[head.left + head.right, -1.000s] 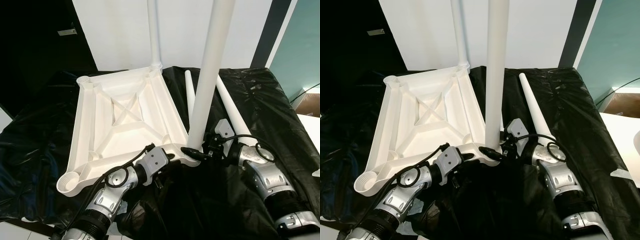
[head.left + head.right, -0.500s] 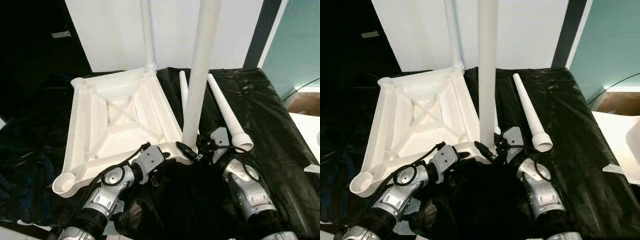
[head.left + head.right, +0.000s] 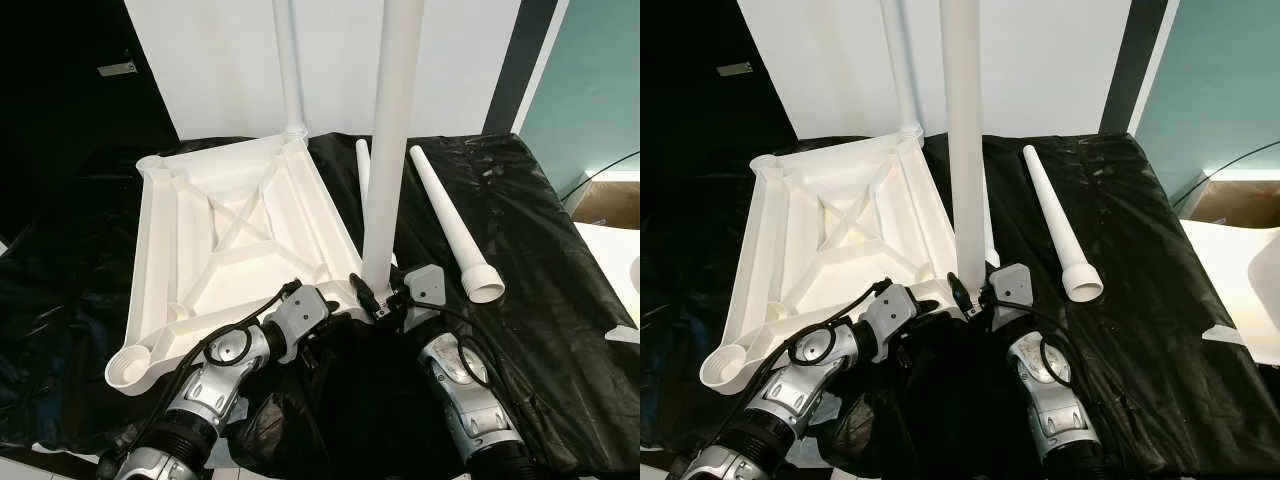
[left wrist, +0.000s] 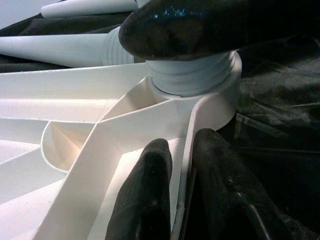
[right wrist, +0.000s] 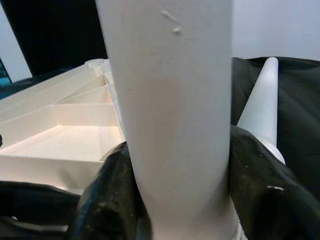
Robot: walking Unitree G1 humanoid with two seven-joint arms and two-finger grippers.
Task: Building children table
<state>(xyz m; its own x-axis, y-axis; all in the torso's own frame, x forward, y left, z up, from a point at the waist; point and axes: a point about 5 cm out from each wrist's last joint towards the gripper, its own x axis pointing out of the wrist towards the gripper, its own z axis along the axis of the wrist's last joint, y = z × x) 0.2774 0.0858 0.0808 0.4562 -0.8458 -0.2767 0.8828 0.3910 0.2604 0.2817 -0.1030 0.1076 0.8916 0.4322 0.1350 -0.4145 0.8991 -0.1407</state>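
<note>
Tabletop [image 3: 230, 250] lies underside-up; near-corner leg [image 3: 388, 150] stands vertical. My right claw [image 3: 378, 300] pinches leg base, left claw [image 4: 182, 195] pinches tabletop rim.

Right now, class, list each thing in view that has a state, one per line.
Tabletop: upside down, ribs facing up.
Near leg: upright in its corner socket.
Far leg: upright in the far corner.
Loose legs: two, lying on the black sheet.
Left gripper: jaws shut on the tabletop's rim.
Right gripper: jaws clamp the near leg.
</note>
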